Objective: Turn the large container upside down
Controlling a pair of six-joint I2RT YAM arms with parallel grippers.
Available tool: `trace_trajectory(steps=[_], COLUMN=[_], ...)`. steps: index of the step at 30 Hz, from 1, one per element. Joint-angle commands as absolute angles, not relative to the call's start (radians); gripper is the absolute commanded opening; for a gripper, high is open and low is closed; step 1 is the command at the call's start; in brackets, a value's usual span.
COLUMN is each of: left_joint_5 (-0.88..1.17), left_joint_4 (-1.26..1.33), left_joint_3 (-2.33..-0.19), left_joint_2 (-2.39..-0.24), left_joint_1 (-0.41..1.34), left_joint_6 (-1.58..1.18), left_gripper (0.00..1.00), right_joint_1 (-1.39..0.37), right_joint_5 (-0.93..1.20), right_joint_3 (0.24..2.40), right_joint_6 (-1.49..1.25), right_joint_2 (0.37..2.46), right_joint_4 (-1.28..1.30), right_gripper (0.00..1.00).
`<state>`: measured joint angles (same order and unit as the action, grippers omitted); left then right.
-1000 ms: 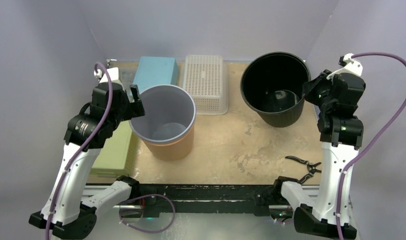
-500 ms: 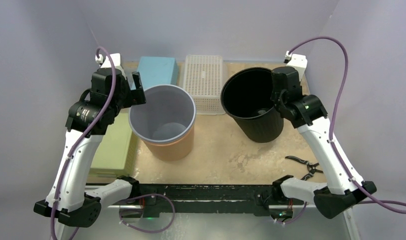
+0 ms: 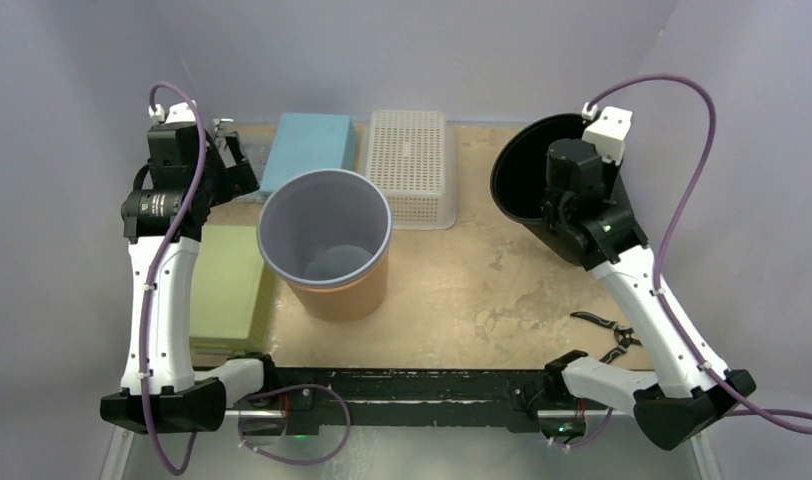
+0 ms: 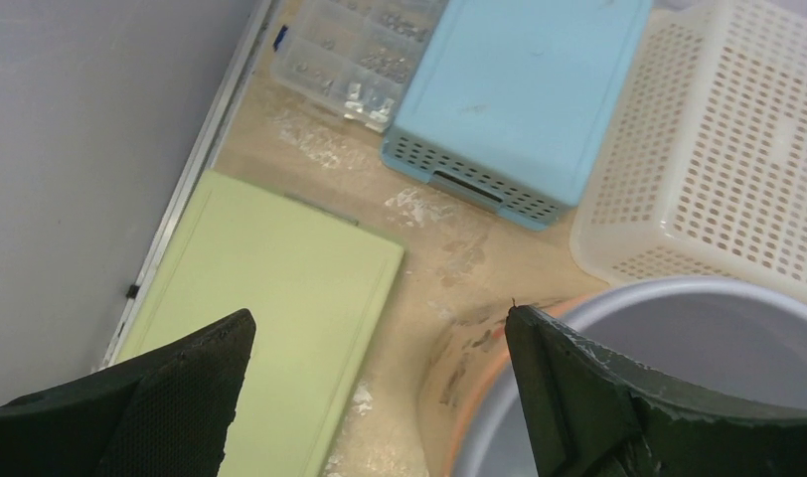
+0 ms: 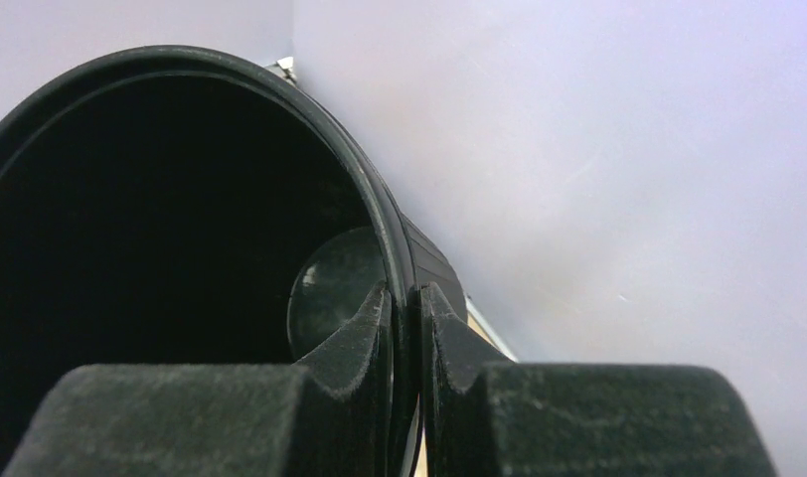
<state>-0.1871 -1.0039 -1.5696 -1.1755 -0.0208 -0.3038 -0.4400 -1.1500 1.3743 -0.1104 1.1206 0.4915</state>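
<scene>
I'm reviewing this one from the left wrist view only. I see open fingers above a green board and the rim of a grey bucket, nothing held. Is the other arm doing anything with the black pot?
Observer: Yes. The right gripper is shut on the black pot, pinching its rim with one finger inside and one outside.
Operator: Is the pot standing upright?
Observer: No. In the top view it is steeply tilted at the far right of the workspace, with its mouth turned left toward the white basket. It is not yet upside down.
</scene>
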Motion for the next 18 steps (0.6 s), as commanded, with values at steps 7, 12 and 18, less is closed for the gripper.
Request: trace_trajectory(steps=[7, 12, 18], left_joint_5=[-0.222, -0.313, -0.374], left_joint_4=[-0.834, -0.76, -0.7], left_joint_3=[-1.351, -1.26, -1.133], left_joint_2=[-1.095, -1.03, -0.925], left_joint_1=[-0.131, -0.143, -0.143], left_joint_6=[-0.346, -0.363, -0.375], left_gripper=[0.97, 0.97, 0.97], right_joint_1=[-0.553, -0.626, -0.67], right_joint_5=[-1.285, -1.17, -0.978], right_joint_3=[1.11, 1.062, 0.993], right_joint_6=[-0.17, -0.253, -0.343], right_joint_2=[1.126, 1.124, 1.131], right_joint_4=[0.363, 0.438, 0.499], right_gripper=[0.0, 0.0, 0.0])
